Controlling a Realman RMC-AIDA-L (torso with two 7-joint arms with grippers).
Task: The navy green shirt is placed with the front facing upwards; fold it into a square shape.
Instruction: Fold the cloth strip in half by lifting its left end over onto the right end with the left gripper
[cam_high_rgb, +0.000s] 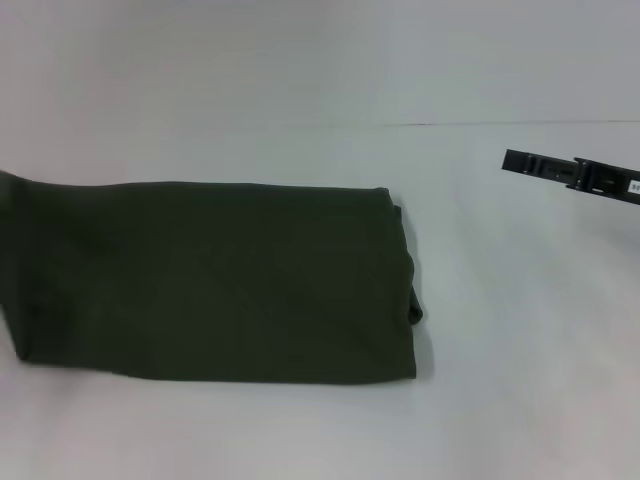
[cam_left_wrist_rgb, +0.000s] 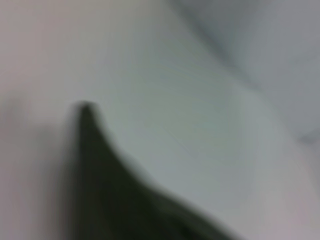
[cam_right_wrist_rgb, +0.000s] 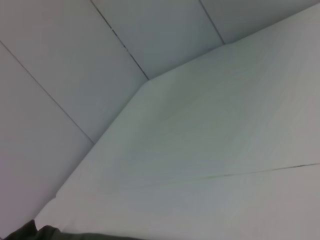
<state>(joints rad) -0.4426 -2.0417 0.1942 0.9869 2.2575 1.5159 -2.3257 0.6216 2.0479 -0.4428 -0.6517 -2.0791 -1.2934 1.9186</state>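
You are looking down at a white table (cam_high_rgb: 500, 400) with the navy green shirt (cam_high_rgb: 210, 280) lying on it as a long, dark band. The band has straight long edges and a layered, stacked end on the side toward your right arm, so it appears folded lengthwise already. No lettering or collar shows on the upper face. The other end of the shirt runs out of the head view on your left side, so you cannot see how it finishes there. Judging from this shape, the band is held up at its left end by your left gripper so its ends can be brought over each other to make a square.

Your right gripper (cam_high_rgb: 580, 175) hangs above the table, well apart from the shirt's layered end and farther from you than that end. It is a thin black bar seen edge-on, level and touching nothing; whether its fingers are apart or together cannot be told. Its wrist camera shows mostly bare table and wall panels, with only a corner of shirt.

Your left gripper is not seen. Its wrist camera shows a blurred dark point of shirt very close by.
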